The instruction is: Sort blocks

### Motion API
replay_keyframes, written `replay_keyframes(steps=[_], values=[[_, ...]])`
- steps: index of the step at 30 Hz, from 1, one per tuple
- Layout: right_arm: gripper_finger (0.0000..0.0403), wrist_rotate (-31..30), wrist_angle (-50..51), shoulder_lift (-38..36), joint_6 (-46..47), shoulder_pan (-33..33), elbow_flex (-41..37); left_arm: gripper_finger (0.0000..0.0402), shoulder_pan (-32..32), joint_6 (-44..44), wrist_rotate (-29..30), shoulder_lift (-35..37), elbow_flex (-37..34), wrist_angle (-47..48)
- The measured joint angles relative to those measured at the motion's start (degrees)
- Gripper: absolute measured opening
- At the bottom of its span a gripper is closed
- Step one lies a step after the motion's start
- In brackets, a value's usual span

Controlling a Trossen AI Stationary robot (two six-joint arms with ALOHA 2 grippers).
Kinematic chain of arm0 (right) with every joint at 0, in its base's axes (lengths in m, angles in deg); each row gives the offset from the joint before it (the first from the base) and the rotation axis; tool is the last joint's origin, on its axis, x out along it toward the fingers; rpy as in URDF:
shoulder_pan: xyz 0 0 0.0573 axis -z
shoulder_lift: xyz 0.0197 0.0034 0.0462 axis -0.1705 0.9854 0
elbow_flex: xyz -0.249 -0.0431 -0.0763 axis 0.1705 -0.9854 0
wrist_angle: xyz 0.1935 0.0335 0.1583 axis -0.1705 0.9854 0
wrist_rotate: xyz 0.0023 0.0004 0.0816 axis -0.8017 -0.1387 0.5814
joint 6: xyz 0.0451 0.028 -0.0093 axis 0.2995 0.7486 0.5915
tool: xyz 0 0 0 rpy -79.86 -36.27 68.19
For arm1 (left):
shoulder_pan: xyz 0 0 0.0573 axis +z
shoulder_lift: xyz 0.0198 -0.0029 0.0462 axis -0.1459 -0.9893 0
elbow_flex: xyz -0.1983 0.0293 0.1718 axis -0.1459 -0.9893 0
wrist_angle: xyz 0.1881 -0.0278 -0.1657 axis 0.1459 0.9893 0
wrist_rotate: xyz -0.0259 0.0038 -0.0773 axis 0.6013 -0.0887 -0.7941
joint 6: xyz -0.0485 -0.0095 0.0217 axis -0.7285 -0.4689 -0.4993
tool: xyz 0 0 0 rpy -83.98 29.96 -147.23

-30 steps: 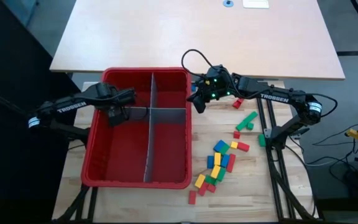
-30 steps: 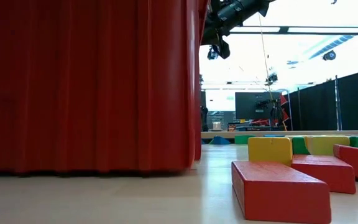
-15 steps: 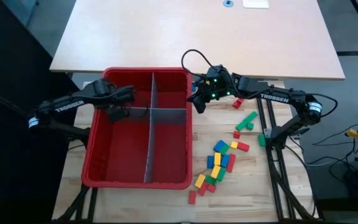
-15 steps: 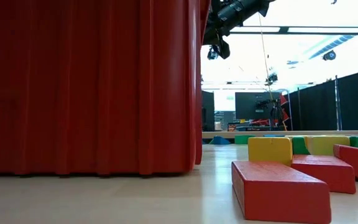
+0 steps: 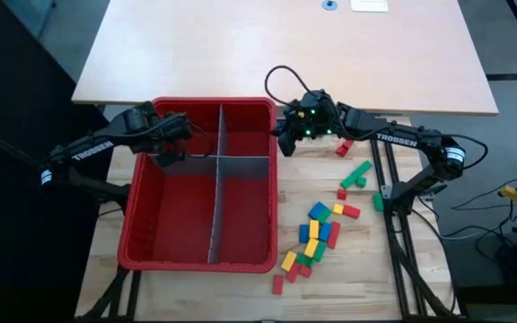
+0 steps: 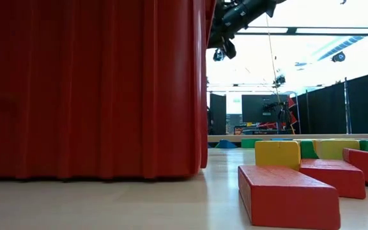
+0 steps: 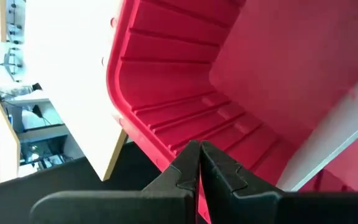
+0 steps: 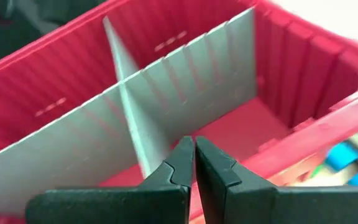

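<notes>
Watching from beside the table:

Left gripper (image 5: 170,142): over the bin's far-left compartment, near the far wall. Fingers (image 7: 188,165) pressed together, nothing between them.

Right gripper (image 5: 283,141): at the bin's right rim, far end, by the far-right compartment. Fingers (image 8: 182,163) together, empty. In the low view it hangs above the bin's edge (image 6: 225,35).

Bin (image 5: 137,220): red, on the wooden table (image 5: 366,260), split by grey dividers (image 5: 214,193) into four compartments. No blocks visible on the floor that shows.

Blocks (image 5: 317,235): all outside the bin, on the table to its right. Main cluster of blue, yellow, red and green lies near the bin's near-right corner. Two red ones (image 5: 277,283) sit closest to the table's near edge.

Green blocks (image 5: 357,173): a pair farther back, apart from the cluster, with a red one (image 5: 342,192) just beside.

Red block (image 5: 343,149): alone, next to the right arm's forearm.

Low view: a red block (image 6: 286,195) lies nearest the camera, a yellow one (image 6: 277,153) behind it.
</notes>
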Motion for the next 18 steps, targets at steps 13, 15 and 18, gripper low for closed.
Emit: replay_keyframes(steps=[13, 15, 18], values=[[0.0, -1.2, -4.0, 0.0, -0.7, 4.1, 0.0, 0.0, 0.1, -0.8, -1.7, 0.4, -4.6, 0.0], [0.0, -1.2, -4.0, 0.0, -0.7, 4.1, 0.0, 0.0, 0.1, -0.8, -1.7, 0.4, -6.0, 0.0], [0.0, -1.1, -4.0, 0.0, -0.7, 4.1, 0.0, 0.0, 0.2, -0.8, -2.5, 0.4, -8.3, 0.0]])
